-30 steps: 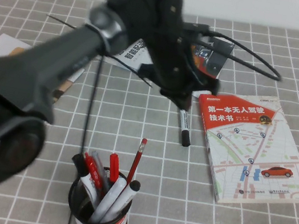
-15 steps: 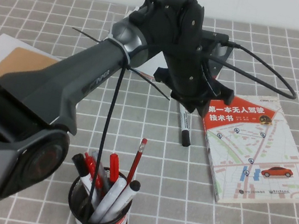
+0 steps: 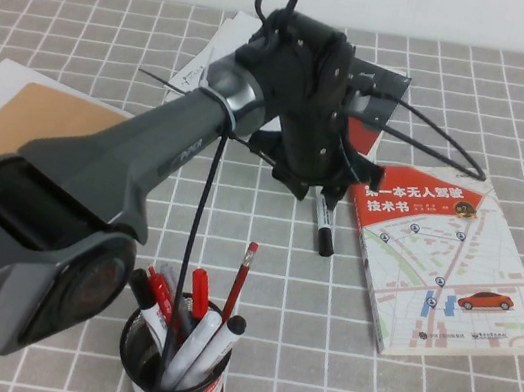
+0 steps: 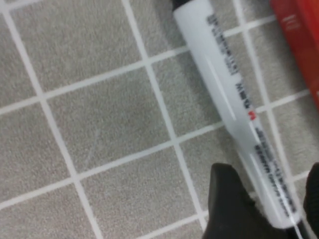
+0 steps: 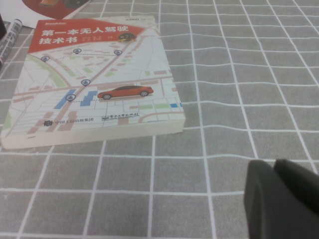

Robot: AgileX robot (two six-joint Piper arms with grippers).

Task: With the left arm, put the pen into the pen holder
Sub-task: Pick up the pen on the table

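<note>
You are lowering the spread left pincer [image 4: 266, 199] astride the pen [image 4: 234, 107]; centre it before pinching. Right pincer [image 5: 279, 196] is resting pressed together, parked.

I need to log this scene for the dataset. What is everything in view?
pen: one, whitish-grey, black ends, flat on the cloth beside the book
pen holder: one, black mesh, near edge, full of pens
book: one, red and white map cover, right of the pen
papers: several, brown and white, left and far side
tablecloth: one, grey checked
left hand: black, open, straddling the pen's end
right hand: black, shut, low over the cloth near the book
</note>
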